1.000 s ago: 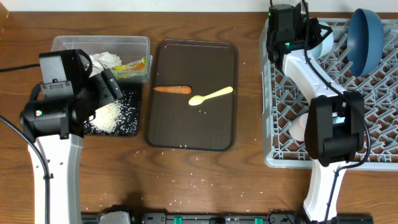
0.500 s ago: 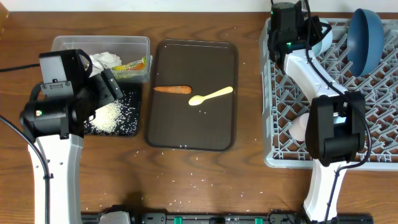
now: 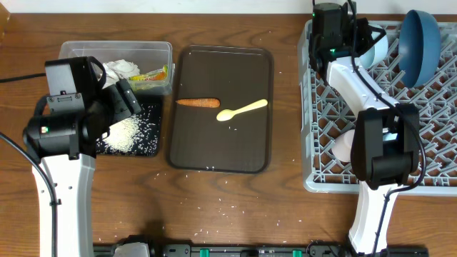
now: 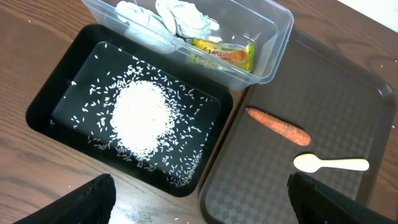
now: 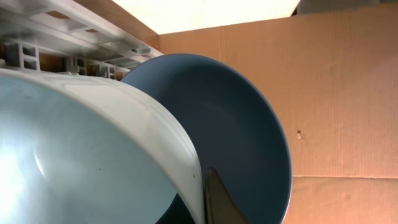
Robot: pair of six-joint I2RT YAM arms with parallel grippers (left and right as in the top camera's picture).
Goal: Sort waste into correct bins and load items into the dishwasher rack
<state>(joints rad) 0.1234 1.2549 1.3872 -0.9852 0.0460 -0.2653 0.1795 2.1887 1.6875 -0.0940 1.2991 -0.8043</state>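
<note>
**Right gripper [image 3: 360, 38] closed on the rim of the light blue bowl [image 3: 377, 48]**

It holds the bowl over the far-left corner of the large grey plastic dishwasher rack [image 3: 428, 143] at the table's right edge, just beside the upright dark blue round bowl [image 3: 420, 43].

Left gripper [image 4: 200, 205] hangs wide open, holding nothing, above the shallow black rectangular tray [image 4: 46, 99] of loose white rice grains [image 4: 140, 118] near the left edge.

The clear plastic tub [image 4: 273, 46] behind it holds crumpled white tissue [image 4: 180, 15] and a yellow-green-orange wrapper [image 4: 224, 55].

The thin orange carrot piece [image 3: 198, 103] and pale yellow spoon [image 3: 243, 110] lie on the brown serving tray [image 3: 214, 153].
</note>
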